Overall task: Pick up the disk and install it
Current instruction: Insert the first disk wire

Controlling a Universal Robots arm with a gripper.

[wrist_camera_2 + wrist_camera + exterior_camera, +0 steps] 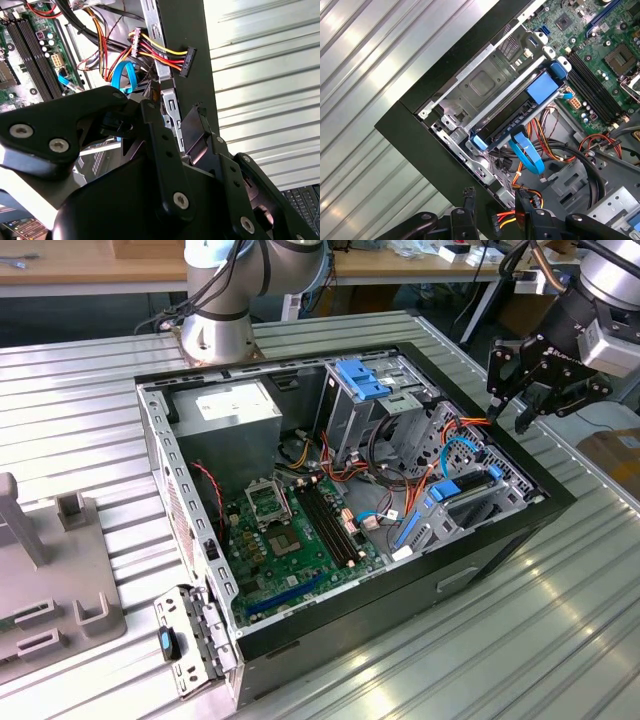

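The disk (pixel 509 121), a dark slab with bright blue rails, lies in the grey drive bay at the corner of the open computer case (pixel 560 502). In the exterior view the disk (pixel 462 492) sits at the case's right end, with blue cables beside it. My gripper (pixel 512 400) hovers above the case's right rim, apart from the disk, open and holding nothing. In both wrist views its black fingers spread over the case edge: gripper (pixel 495 202), gripper (pixel 174 111). A red-yellow-orange power connector (pixel 186 61) lies just beyond the fingertips.
A green motherboard (pixel 300 530) covers part of the case floor. A grey cage with a ribbed blue latch (pixel 360 378) stands at the back, next to the power supply (pixel 235 410). The arm's base (pixel 215 335) is behind the case. Grey fixtures (pixel 60 580) sit at the exterior view's left.
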